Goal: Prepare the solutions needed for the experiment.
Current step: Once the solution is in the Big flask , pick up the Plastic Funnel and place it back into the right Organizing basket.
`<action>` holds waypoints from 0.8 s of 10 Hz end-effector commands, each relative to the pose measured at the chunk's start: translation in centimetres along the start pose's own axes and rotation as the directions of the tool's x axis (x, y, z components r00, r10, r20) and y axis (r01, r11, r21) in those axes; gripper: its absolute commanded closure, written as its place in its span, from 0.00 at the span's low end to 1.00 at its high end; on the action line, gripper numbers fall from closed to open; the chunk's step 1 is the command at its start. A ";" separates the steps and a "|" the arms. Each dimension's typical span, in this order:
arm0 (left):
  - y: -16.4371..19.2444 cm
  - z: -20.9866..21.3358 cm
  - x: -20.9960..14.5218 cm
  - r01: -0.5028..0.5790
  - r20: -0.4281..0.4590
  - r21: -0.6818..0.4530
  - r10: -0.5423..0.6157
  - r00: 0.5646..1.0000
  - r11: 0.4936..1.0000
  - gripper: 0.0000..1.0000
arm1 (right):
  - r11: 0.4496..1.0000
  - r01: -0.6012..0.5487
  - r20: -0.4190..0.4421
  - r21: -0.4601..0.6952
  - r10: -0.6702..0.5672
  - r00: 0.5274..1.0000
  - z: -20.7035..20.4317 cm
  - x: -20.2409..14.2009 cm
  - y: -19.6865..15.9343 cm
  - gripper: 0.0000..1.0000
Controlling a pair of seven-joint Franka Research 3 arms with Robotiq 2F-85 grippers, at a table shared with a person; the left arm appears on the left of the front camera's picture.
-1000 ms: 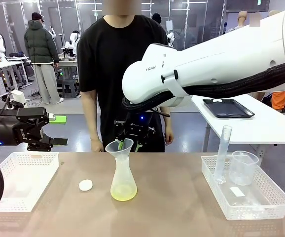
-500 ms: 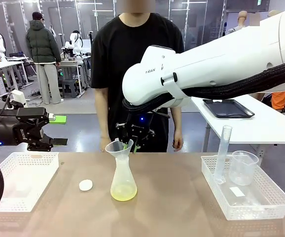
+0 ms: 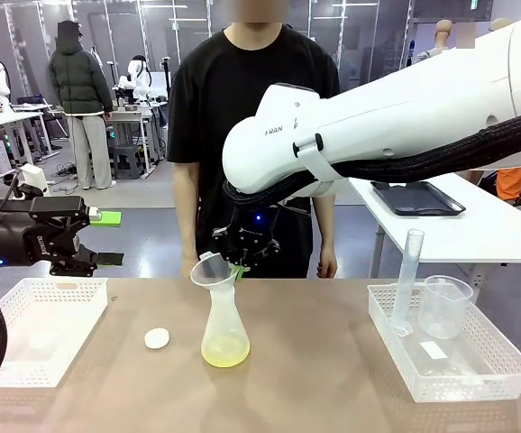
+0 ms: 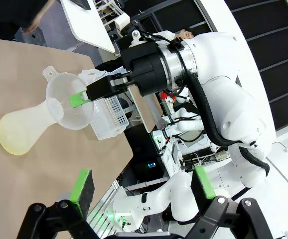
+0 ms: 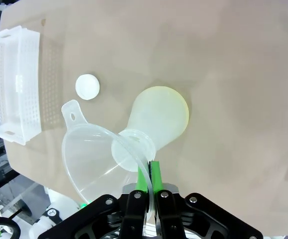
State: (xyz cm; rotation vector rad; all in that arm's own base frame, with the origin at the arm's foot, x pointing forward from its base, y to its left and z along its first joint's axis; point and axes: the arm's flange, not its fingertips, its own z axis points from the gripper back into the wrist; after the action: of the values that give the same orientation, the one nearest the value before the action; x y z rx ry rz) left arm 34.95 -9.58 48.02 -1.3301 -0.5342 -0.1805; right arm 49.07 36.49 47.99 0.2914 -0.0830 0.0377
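Observation:
A clear flask [image 3: 224, 327] stands mid-table with the solutions [image 3: 225, 355], a shallow pale yellow-green layer, at its bottom. A clear funnel [image 3: 213, 269] sits tilted in its neck. My right gripper [image 3: 238, 267] is shut on the funnel's far rim. In the right wrist view its green pads [image 5: 155, 175] pinch the funnel [image 5: 96, 160] wall above the flask [image 5: 160, 116]. My left gripper [image 3: 100, 239] hangs open at the far left above a basket. The left wrist view shows its pads [image 4: 82, 186] apart, with the flask [image 4: 27, 130] and funnel [image 4: 70, 105] farther off.
A white round stopper [image 3: 157, 338] lies on the table left of the flask. A white basket [image 3: 40, 332] sits at the left edge. Another basket [image 3: 450, 361] at the right holds a measuring cylinder [image 3: 406, 280] and a beaker [image 3: 444, 307]. A person [image 3: 247, 135] stands across the table.
My right gripper's jaws have closed onto the funnel rim, and the funnel has tipped slightly to the left. The left arm has stayed still.

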 end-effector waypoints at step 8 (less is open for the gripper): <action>-0.3 -0.3 0.0 -0.020 0.017 -0.022 0.021 1.000 1.000 0.00 | 0.997 0.018 0.185 0.071 -0.031 0.982 8.6 -2.5 2.0 1.00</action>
State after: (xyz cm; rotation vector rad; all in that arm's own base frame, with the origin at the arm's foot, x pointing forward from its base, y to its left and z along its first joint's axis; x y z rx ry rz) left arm 34.95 -9.58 48.02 -1.3301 -0.5341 -0.1805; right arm 46.33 35.96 56.55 0.3503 -0.2261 0.0069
